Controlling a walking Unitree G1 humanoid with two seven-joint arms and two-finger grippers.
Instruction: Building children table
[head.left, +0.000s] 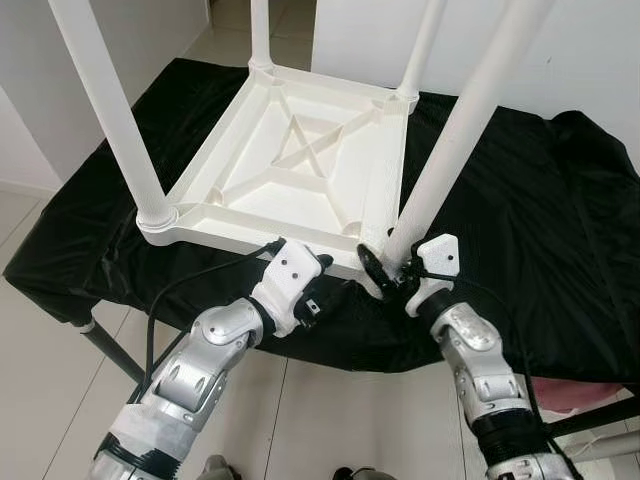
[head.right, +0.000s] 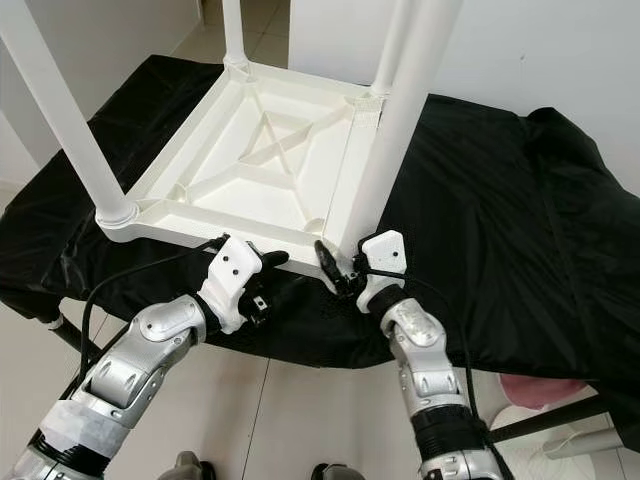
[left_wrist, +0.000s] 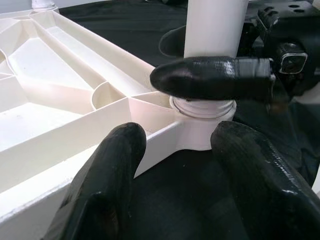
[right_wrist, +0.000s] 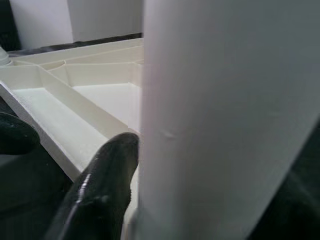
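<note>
tabletop (head.left: 300, 160): white plastic, upside down on the surface (head.left: 530, 230), ribbed underside up with an X brace in the middle; sits just ahead of both end effectors.
surface: covered in black cloth, tabletop on its left half as the robot sees it.
legs: four white tubes stand up from the corner sockets. Near-right leg (head.left: 455, 140) is the one being handled; near-left leg (head.left: 110, 110) is off to the left of the left end effector; the two far ones are well beyond.
right end effector (head.left: 385, 272): at the base of the near-right leg, fingers on either side of the tube and closed against it. Right wrist view has one finger (right_wrist: 100, 190) pressed to the tube's side and the tube close against the lens.
left end effector (head.left: 290, 258): at the tabletop's near edge, just left of the right one, fingers spread and gripping nothing. Left wrist view: its two fingers (left_wrist: 105, 190) parted, aimed at the near-right corner socket (left_wrist: 202, 120), where the leg's bottom sits in the collar; a right-side finger lies across the tube just above the collar.
left arm (head.left: 190, 370): comes up from lower left, black cable running along it.
floor (head.left: 330, 420): pale tile under the surface's near edge.
</note>
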